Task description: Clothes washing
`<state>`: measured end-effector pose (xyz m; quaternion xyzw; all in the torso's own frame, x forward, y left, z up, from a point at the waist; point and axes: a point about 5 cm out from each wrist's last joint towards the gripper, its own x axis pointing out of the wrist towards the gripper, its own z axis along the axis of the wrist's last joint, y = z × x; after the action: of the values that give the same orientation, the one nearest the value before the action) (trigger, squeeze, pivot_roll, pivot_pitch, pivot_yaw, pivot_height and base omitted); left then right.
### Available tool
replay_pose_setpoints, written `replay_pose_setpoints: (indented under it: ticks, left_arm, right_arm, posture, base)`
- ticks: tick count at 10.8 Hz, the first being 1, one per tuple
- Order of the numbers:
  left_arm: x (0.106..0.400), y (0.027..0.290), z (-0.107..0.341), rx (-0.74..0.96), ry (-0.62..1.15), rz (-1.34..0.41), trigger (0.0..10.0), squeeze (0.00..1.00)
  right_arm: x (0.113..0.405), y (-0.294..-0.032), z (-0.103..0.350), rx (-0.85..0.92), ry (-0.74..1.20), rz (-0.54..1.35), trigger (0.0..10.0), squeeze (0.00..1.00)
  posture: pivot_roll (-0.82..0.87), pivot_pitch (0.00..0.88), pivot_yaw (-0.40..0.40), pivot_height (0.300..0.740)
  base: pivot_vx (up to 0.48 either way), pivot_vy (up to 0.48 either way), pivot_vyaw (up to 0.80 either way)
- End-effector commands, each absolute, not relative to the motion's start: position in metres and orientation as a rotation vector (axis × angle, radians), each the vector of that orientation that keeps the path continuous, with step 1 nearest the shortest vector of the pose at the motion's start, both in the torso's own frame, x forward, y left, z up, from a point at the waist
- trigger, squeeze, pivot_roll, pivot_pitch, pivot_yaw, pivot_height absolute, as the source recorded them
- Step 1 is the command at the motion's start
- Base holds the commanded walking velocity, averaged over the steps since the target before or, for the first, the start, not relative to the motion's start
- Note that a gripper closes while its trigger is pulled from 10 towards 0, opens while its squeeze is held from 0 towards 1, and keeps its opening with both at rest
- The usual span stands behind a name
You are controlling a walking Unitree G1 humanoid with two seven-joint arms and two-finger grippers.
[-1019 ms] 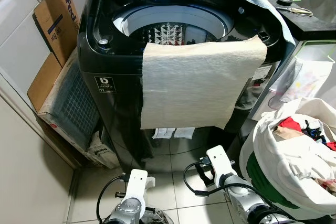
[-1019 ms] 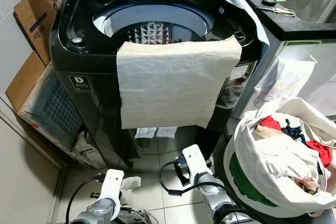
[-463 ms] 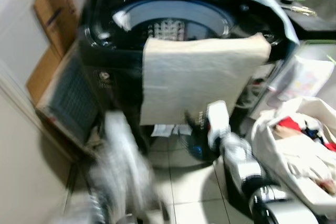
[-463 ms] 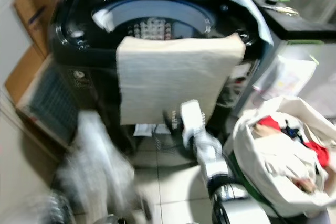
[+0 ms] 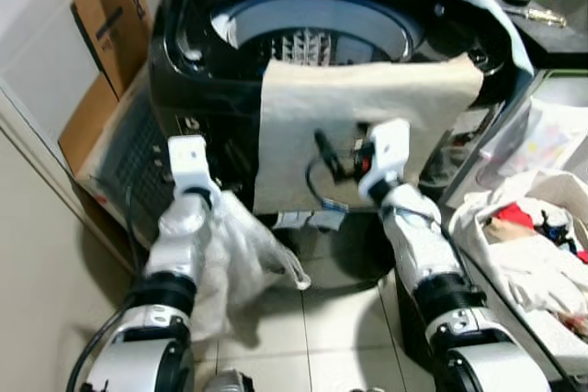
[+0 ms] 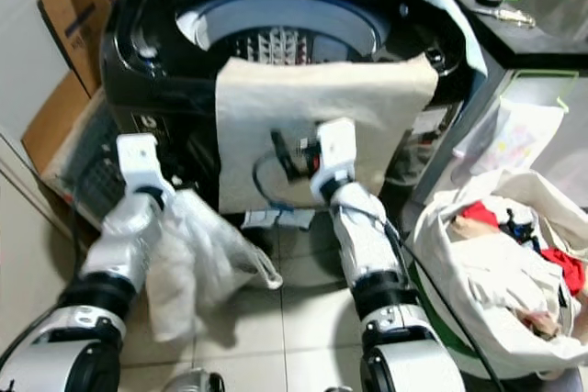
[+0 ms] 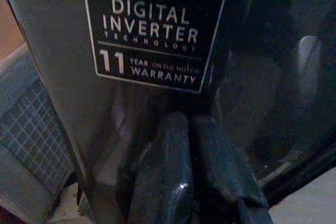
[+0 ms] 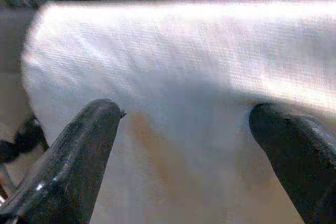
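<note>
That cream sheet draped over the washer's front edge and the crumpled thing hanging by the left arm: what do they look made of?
The cream rectangular sheet looks like woven cloth: matte, with a fine weave in the right wrist view. The crumpled translucent whitish bag looks like thin plastic film, glossy and wrinkled, though blur leaves that open.

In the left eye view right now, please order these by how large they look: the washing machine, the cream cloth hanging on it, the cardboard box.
1. washing machine
2. cream cloth
3. cardboard box

The box stands farther back, so its true size is unsure.
</note>
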<state>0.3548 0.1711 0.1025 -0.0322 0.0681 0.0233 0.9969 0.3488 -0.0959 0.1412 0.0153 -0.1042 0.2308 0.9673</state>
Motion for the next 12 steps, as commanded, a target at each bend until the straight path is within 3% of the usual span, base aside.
replay_pose_setpoints:
  ticks: [1, 3, 5, 10, 12]
  left_arm:
    - [0.374, 0.17, 0.152, 0.059, 0.0, 0.055, 10.0, 0.0]
    - [0.361, 0.174, 0.096, 0.163, 0.26, 0.085, 10.0, 0.0]
    - [0.308, 0.194, 0.014, 0.355, 0.571, 0.12, 10.0, 0.0]
    - [0.314, 0.19, 0.027, 0.308, 0.441, 0.16, 10.0, 0.0]
    - [0.323, 0.212, 0.051, 0.42, 0.38, 0.289, 10.0, 0.0]
  right_arm:
    - [0.349, -0.091, 0.143, 0.014, -0.211, 0.501, 10.0, 0.0]
    - [0.34, -0.092, 0.115, 0.005, -0.095, 0.509, 10.0, 0.0]
    - [0.324, -0.106, 0.072, -0.024, 0.076, 0.477, 10.0, 0.0]
    - [0.325, -0.111, 0.072, -0.001, 0.077, 0.435, 10.0, 0.0]
    - [0.326, -0.107, 0.077, 0.007, 0.057, 0.45, 10.0, 0.0]
  posture:
    - [0.05, 0.0, 0.001, 0.74]
    - [0.05, 0.0, 0.003, 0.74]
    - [0.04, 0.0, 0.015, 0.74]
    - [0.05, 0.0, 0.0, 0.74]
    - [0.05, 0.0, -0.006, 0.74]
  base:
    - [0.0, 0.0, 0.0]
    - [0.0, 0.0, 0.0]
    - [0.0, 0.0, 0.0]
    - [0.0, 0.0, 0.0]
    - [0.0, 0.0, 0.0]
